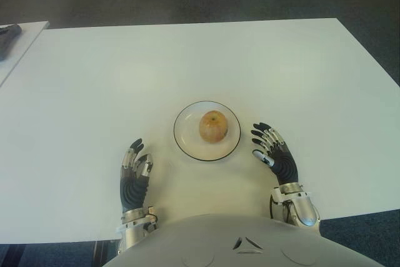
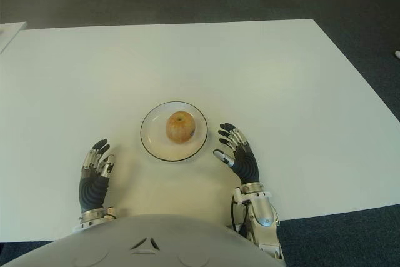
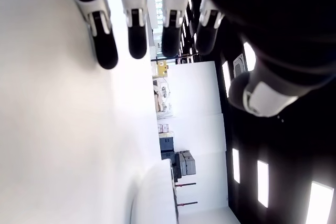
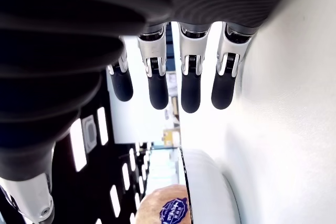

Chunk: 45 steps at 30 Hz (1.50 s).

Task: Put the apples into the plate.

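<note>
Lying near the front edge of the broad white rectangular table (image 1: 187,60), the robot's left hand (image 1: 134,178), black-fingered with silver knuckle joints, shows left of the plate and well apart from it. Its fingers (image 3: 137,35) are extended and loosely spread, holding nothing; the left wrist view shows four dark tips hanging just over the bright tabletop, though whether they actually touch it is hard to say from that angle.

Further right, a little nearer the front edge than the middle of the table, sits the round white plate with a thin dark rim (image 1: 187,148). A single yellow-red apple (image 1: 213,126) rests on it, roughly at its centre, upright. In the right wrist view the same apple (image 4: 168,208) shows a small blue sticker on its skin, with the plate's dark rim curving beside it.

Right of the plate, just beside its rim but not touching it, is the right hand (image 1: 273,151), of the same black and silver build. Its fingers (image 4: 190,90) are straight and slightly apart, empty, with the thumb angled toward the plate. The wrist and forearm run back to the front edge of the table.

At the far left edge of the left eye view, the corner of a second pale table (image 1: 25,42) carries a dark object (image 1: 7,34).
</note>
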Tool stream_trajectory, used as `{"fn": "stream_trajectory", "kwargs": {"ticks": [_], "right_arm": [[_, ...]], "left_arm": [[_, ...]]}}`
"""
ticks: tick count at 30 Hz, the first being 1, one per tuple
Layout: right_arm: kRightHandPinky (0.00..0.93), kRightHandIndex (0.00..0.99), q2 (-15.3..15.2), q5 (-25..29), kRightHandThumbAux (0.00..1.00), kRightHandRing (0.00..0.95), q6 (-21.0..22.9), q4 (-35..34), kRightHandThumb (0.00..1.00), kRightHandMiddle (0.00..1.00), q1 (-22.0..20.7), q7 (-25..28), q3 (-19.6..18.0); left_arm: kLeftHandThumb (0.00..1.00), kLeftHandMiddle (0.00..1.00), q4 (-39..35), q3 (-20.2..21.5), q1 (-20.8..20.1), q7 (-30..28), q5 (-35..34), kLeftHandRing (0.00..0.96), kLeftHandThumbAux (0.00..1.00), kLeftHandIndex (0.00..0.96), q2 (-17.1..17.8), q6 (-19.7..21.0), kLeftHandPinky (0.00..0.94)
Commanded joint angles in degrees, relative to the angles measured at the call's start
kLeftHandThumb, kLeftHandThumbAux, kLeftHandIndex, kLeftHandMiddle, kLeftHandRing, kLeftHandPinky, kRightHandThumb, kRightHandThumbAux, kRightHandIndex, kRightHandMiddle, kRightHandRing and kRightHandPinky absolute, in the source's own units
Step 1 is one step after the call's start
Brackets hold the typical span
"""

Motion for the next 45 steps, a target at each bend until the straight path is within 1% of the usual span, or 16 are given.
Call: {"fn": "stream_trajectory", "kwargs": {"ticks": [1, 5, 9, 15, 22, 27, 30, 35, 45], "right_arm": [[0.223, 0.139, 0.02, 0.06, 0.650, 0.185, 2.79, 1.41, 0.454, 0.190, 1.36, -0.21, 0.13], [0.230, 0.140, 0.25, -0.05, 0.656, 0.185, 2.29, 1.38, 0.474, 0.191, 1.31, -0.47, 0.05], [0.240, 0.140, 0.31, -0.23, 0.660, 0.191, 1.86, 1.05, 0.485, 0.193, 1.46, -0.56, 0.02], [0.249, 0.139, 0.21, -0.44, 0.672, 0.200, 2.51, -0.08, 0.499, 0.197, 1.95, -0.85, 0.08], [0.268, 0.137, -0.03, -0.32, 0.677, 0.210, 3.22, -1.18, 0.505, 0.203, 2.41, -0.67, 0.26], [0.263, 0.135, -0.43, -0.40, 0.676, 0.207, 3.62, -1.74, 0.487, 0.200, 2.63, -0.38, 0.41], [0.253, 0.136, -0.51, -0.54, 0.668, 0.199, 3.72, -1.88, 0.470, 0.195, 2.68, -0.48, 0.45], [0.242, 0.140, -0.58, -0.45, 0.665, 0.192, 4.14, -2.27, 0.459, 0.194, 2.75, -0.57, 0.58], [0.257, 0.144, -0.34, -0.34, 0.676, 0.203, 4.26, -2.93, 0.477, 0.202, 2.78, -0.83, 0.79]], "left_arm": [[0.154, 0.159, 0.82, -0.07, 0.45, 0.21, -0.42, 0.159, 0.494, 0.193, -1.34, 0.95, 0.204], [0.169, 0.171, 0.60, -0.39, 0.57, -0.11, -1.79, 0.168, 0.490, 0.216, -1.69, 0.75, 0.220], [0.174, 0.173, 0.47, -0.73, 0.64, -0.16, -2.44, 0.165, 0.482, 0.224, -1.76, 0.39, 0.212], [0.188, 0.169, 0.01, -1.26, 0.96, -0.31, -2.91, 0.165, 0.482, 0.225, -1.72, 0.62, 0.214], [0.176, 0.157, -0.46, -1.73, 1.45, -0.46, -2.93, 0.153, 0.472, 0.205, -1.52, 0.78, 0.195], [0.172, 0.152, -0.70, -1.79, 1.71, -0.10, -2.64, 0.149, 0.471, 0.195, -1.60, 0.70, 0.193], [0.162, 0.146, -0.34, -1.65, 1.57, 0.32, -2.13, 0.149, 0.469, 0.172, -1.63, 0.59, 0.190], [0.157, 0.147, -0.61, -1.54, 1.59, 0.30, -1.98, 0.162, 0.482, 0.145, -1.54, 1.72, 0.199], [0.169, 0.163, -1.23, -1.35, 1.63, -0.17, -3.75, 0.186, 0.509, 0.137, -1.66, 3.32, 0.218]]}}
